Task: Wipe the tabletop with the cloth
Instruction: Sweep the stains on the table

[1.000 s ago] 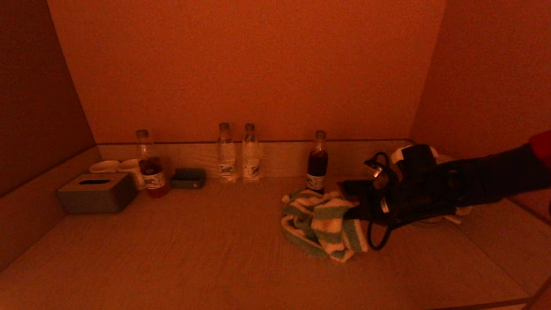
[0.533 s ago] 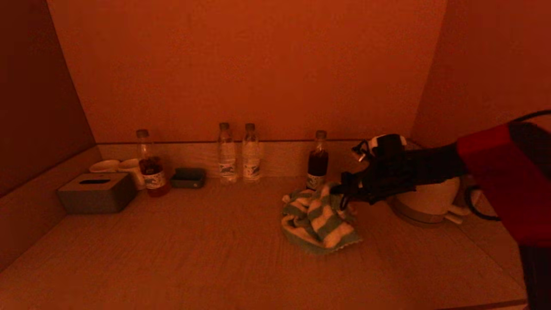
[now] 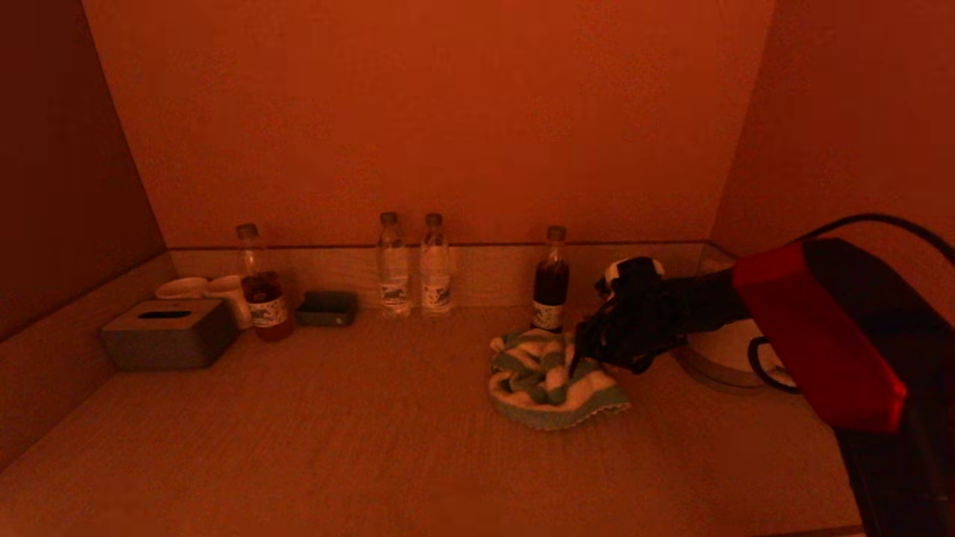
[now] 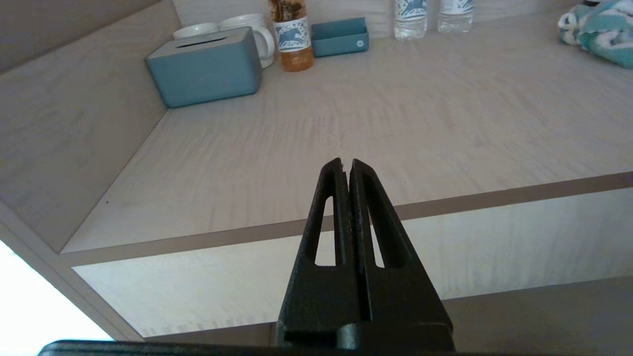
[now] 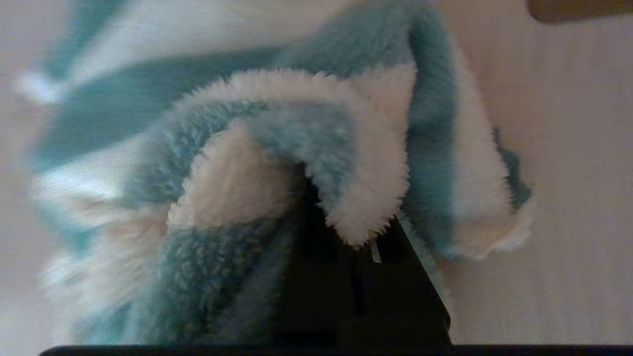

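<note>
A green-and-white striped fluffy cloth [image 3: 548,380] lies bunched on the light wooden tabletop [image 3: 358,440], right of centre, just in front of a dark bottle. My right gripper [image 3: 580,356] is pressed down into the cloth's right side. In the right wrist view the cloth [image 5: 277,148] folds over the shut fingers [image 5: 346,277], whose tips are buried in it. My left gripper [image 4: 345,163] is shut and empty, held off the table's front edge; the cloth shows far off in that view [image 4: 596,29].
Along the back wall stand a dark bottle [image 3: 550,280], two clear water bottles [image 3: 412,265], a red-liquid bottle [image 3: 261,287], two white mugs [image 3: 205,291], a small blue tray [image 3: 326,308] and a tissue box [image 3: 168,333]. A white kettle [image 3: 727,350] sits behind my right arm.
My right gripper has moved left and down into the cloth, which stays about where it was. The left arm has not moved.
</note>
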